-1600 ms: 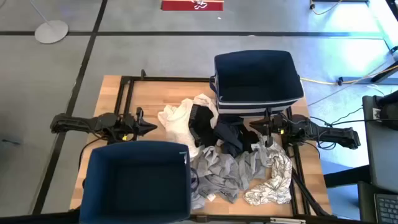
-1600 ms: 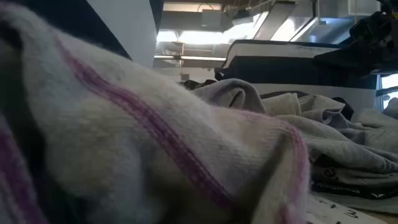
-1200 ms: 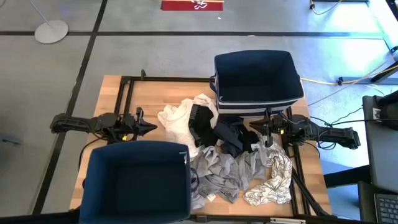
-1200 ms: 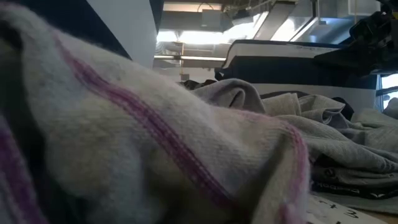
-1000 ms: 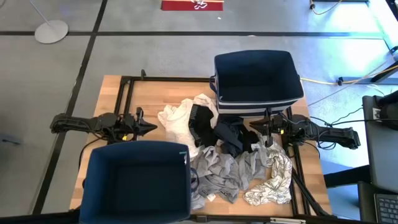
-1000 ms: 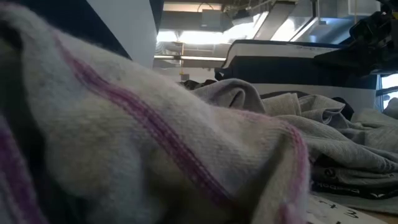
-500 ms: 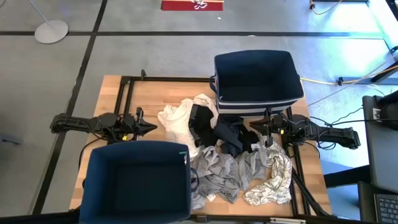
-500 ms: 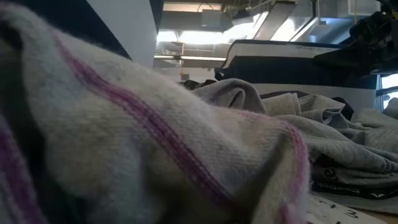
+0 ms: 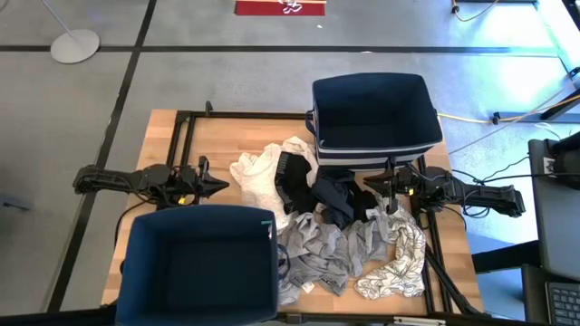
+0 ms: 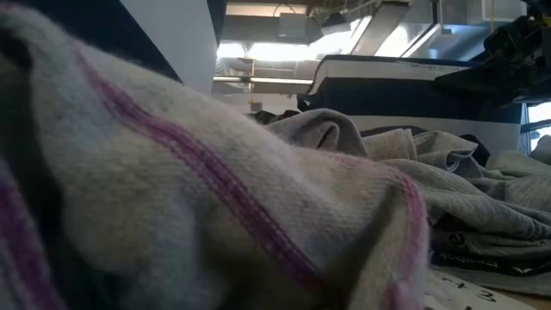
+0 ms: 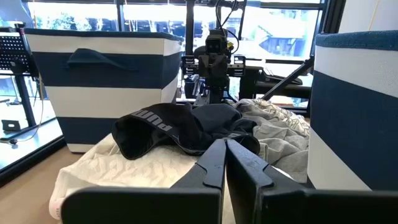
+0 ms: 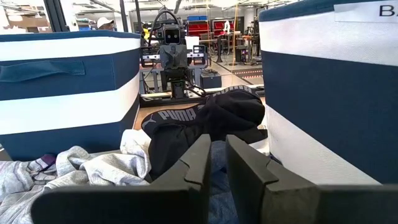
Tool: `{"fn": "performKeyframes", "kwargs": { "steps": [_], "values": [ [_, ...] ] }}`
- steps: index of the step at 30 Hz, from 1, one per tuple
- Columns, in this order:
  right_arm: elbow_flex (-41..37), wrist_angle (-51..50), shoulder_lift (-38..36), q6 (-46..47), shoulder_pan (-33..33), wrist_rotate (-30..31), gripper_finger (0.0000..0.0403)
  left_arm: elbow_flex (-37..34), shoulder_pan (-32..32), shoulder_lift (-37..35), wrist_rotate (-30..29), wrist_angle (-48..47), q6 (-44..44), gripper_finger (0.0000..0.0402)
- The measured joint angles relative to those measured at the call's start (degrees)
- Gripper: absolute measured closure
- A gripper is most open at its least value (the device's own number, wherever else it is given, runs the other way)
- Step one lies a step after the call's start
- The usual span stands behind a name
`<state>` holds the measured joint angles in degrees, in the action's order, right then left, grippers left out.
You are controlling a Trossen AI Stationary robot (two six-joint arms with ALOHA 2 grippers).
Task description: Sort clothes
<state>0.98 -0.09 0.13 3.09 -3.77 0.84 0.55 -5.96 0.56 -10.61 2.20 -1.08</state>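
The clothes (image 9: 331, 226) lay piled on the bench (image 9: 217, 136). The left pincer (image 9: 220, 186) was clenched and the right pincer (image 9: 370, 185) slightly open, grasping nothing; one garment should be pinched alone.

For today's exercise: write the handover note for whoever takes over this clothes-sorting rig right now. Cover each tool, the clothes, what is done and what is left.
Left tool: shut, holding nothing, low at the table's left edge, pointing at the pile.
Right tool: slightly open, holding nothing, at the pile's right side, in front of the far bin.
Clothes: all heaped mid-table between the two bins. White garment on the left, black garments in the middle, grey garments toward the near edge, printed white garment at the near right.
Done: nothing sorted; the far bin and the near bin both look empty.
Left: every garment.
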Motion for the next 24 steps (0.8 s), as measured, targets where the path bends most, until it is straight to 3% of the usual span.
{"fn": "performKeyframes", "kwargs": {
  "steps": [20,24],
  "values": [
    [-0.12,3.33,-0.01,0.23,0.0,0.49,0.0352,-0.01,0.02,0.02,0.0,0.0,0.0,0.0399],
    [-0.12,3.89,0.01,6.69,0.0,-0.63,0.0352,0.0,0.02,0.0,0.0,0.02,0.0,0.0399]
  ]
}}
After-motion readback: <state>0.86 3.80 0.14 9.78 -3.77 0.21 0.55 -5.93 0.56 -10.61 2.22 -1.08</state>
